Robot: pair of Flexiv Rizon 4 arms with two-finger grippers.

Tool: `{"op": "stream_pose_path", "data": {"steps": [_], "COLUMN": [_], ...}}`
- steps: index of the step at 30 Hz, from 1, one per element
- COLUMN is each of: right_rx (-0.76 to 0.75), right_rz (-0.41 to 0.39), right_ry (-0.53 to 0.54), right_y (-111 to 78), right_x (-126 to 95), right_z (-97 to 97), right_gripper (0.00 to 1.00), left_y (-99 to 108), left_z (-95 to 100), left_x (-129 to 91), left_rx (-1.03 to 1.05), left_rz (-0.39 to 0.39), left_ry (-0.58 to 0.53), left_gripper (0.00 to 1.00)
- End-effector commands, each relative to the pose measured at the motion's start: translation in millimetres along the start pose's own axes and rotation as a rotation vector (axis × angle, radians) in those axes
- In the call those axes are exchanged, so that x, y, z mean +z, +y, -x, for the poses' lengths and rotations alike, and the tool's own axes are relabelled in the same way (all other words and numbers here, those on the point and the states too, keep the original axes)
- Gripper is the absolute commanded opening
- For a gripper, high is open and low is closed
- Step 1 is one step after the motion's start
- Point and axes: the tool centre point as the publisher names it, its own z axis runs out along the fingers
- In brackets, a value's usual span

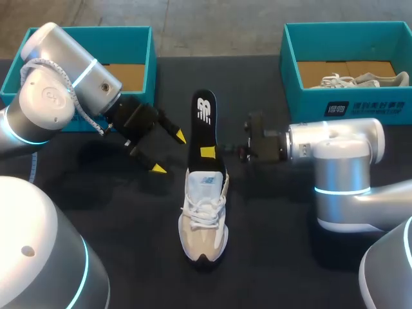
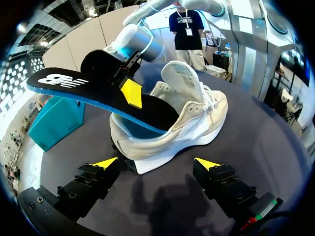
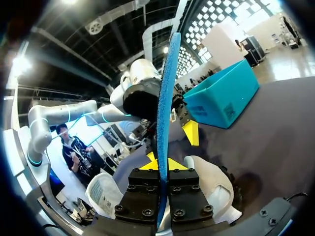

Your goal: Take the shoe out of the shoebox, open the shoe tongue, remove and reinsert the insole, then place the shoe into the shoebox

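Note:
A white and beige shoe [image 1: 203, 222] lies on the dark table, its tongue [image 2: 179, 76] raised. The black insole [image 1: 203, 122] with a blue underside has one end in the shoe's opening and the rest sticks out beyond the heel. My right gripper [image 1: 208, 152] is shut on the insole's middle; in the right wrist view the insole [image 3: 166, 98] runs edge-on between the fingers of my right gripper [image 3: 160, 164]. My left gripper [image 1: 169, 152] stands open just left of the insole, holding nothing. In its own view my left gripper [image 2: 157, 163] faces the shoe [image 2: 197, 123].
An open teal shoebox [image 1: 138, 38] stands at the back left behind my left arm. A second teal shoebox [image 1: 347, 100] at the back right holds another white shoe [image 1: 357, 80]. Dark table lies bare around the shoe.

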Motion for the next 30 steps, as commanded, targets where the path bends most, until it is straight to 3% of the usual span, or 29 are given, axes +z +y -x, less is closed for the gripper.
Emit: {"op": "stream_pose_path", "data": {"steps": [1,30], "right_rx": [0.009,0.051], "right_rz": [-0.01,-0.025], "right_ry": [0.001,0.028], "right_y": [-3.8,-30.0], "right_x": [-2,0], "right_z": [-1.0,-6.6], "right_gripper": [0.0,0.0], "left_y": [0,0], "left_z": [-0.4,-0.4], "left_x": [0,0], "left_rx": [0.0,0.0], "left_rz": [0.003,0.003], "left_ry": [0.001,0.001], "left_gripper": [1.0,1.0]}}
